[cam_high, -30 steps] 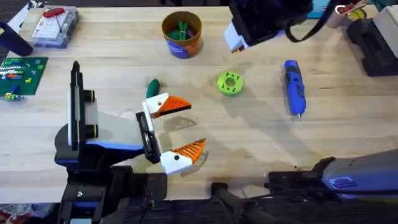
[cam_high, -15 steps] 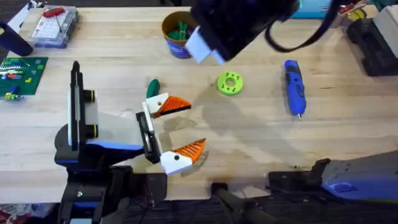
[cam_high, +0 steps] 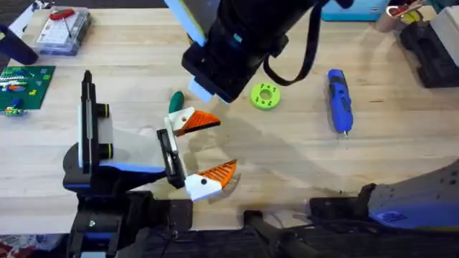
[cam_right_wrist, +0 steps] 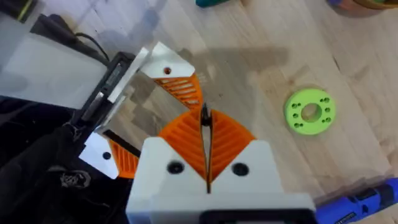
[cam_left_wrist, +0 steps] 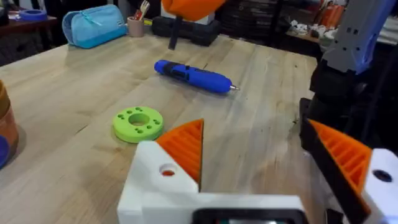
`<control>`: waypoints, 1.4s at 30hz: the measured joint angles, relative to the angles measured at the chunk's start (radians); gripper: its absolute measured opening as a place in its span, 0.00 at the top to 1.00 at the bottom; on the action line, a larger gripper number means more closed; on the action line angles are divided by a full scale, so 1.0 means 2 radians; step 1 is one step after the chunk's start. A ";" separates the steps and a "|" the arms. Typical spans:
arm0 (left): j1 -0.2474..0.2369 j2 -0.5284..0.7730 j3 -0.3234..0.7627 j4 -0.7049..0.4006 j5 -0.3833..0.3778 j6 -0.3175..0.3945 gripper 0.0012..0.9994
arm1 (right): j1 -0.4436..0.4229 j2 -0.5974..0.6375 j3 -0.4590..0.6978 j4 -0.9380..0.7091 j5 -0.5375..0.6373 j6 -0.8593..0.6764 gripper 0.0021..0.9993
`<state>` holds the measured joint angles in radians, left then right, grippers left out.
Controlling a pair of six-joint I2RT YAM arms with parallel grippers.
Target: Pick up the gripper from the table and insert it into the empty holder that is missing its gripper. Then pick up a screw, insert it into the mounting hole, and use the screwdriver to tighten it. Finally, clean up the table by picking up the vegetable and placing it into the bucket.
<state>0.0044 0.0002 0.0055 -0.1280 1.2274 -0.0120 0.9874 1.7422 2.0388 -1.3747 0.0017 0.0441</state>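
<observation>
pale wooden planks make up the table (cam_high: 301, 150), their grain running across it, with a broad soft shadow falling over the middle. at the far left edge sit a clear plastic box (cam_high: 62, 30) with a small red-handled tool on top and, nearer, a green circuit board (cam_high: 25, 86). a light blue pouch (cam_left_wrist: 93, 25) lies at the far right edge with a small cup of sticks (cam_left_wrist: 135, 25) beside it, and dark equipment stands just past them on the right. the room behind, seen from the left wrist, is dim, with shelves of clutter.

the left gripper (cam_high: 204, 147) rests low over the near-left part of the table, its white fingers with orange ribbed pads spread wide apart with nothing between them. a green vegetable (cam_high: 176, 100) lies on the wood just beyond its far finger.

the right arm reaches across the middle, large and dark under the overhead camera, and covers the far centre of the table. the right gripper (cam_right_wrist: 205, 146) hangs above the left one, its orange pads pressed together; a thin dark sliver shows at their tips, too small to tell what it is.

the green ring-shaped part (cam_high: 265, 96) with small holes lies flat near the table's centre. the screwdriver (cam_high: 339, 100) lies well to its right, its thin metal tip pointing toward the near edge.
</observation>
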 joint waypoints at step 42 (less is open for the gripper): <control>0.000 0.000 0.000 0.000 0.000 0.000 0.01 | 0.043 0.103 0.150 -0.091 -0.010 -0.108 1.00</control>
<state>0.0042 0.0002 0.0055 -0.1281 1.2274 -0.0120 1.0733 1.9472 2.3386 -1.5566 -0.0174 -0.1717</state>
